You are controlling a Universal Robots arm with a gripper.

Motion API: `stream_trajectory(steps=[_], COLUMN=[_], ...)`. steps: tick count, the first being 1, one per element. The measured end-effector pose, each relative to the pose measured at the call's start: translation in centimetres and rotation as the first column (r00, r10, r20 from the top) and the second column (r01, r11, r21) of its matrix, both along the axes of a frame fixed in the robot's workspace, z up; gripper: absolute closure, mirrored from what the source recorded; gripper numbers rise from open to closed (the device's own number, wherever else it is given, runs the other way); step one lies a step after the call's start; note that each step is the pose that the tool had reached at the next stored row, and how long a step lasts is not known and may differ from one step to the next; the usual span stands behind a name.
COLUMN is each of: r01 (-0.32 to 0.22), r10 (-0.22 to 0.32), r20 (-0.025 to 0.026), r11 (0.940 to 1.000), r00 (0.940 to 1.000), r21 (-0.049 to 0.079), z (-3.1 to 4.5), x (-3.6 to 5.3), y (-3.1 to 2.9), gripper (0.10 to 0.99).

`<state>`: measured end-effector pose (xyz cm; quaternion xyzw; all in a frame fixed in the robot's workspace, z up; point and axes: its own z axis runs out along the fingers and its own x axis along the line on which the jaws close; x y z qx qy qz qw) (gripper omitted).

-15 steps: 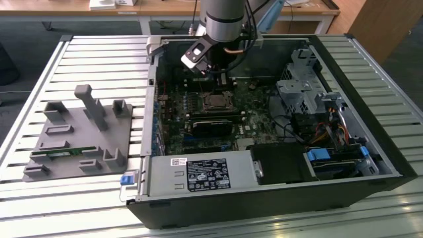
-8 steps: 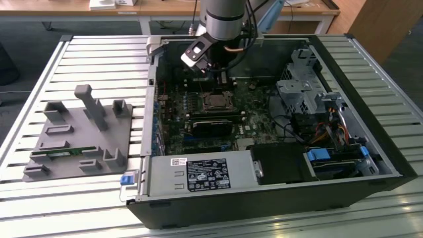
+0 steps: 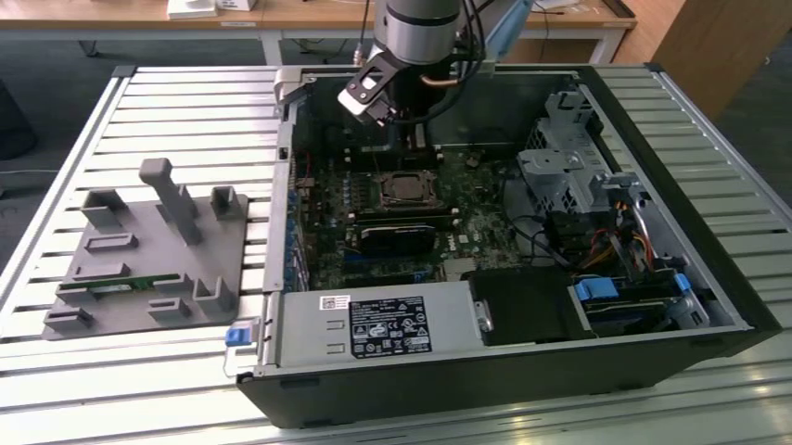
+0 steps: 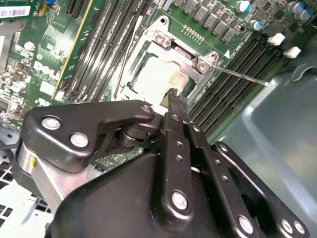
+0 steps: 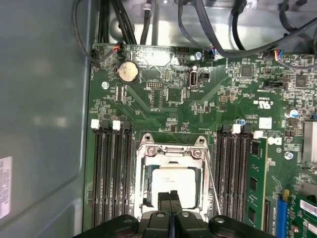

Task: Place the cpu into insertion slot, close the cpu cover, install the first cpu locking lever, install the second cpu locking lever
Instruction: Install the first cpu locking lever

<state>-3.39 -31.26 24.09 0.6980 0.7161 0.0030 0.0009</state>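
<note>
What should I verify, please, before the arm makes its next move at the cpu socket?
1. cpu seated in the socket: ok, it lies flat inside.
2. cpu cover lowered: ok, its frame lies around the chip.
3. locking lever latched: not ok, its rod juts out away from the socket.
4. fingers empty: ok, shut together with nothing between them.
5. fingers clear of the cpu: cannot tell, the tips are over it and contact is unclear.
</note>
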Motion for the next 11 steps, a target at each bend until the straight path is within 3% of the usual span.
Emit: stream_trajectory(steps=[6, 11], r01=[0.0, -0.014], r10=[0.0, 0.014], r20=[0.0, 0.0], r11=[1.0, 0.9999], r00=[1.0, 0.9999], r21=[0.0, 0.0], z=[1.06, 1.21], x=[0.0, 0.0], y=[0.0, 0.0], gripper=[0.98, 0.98])
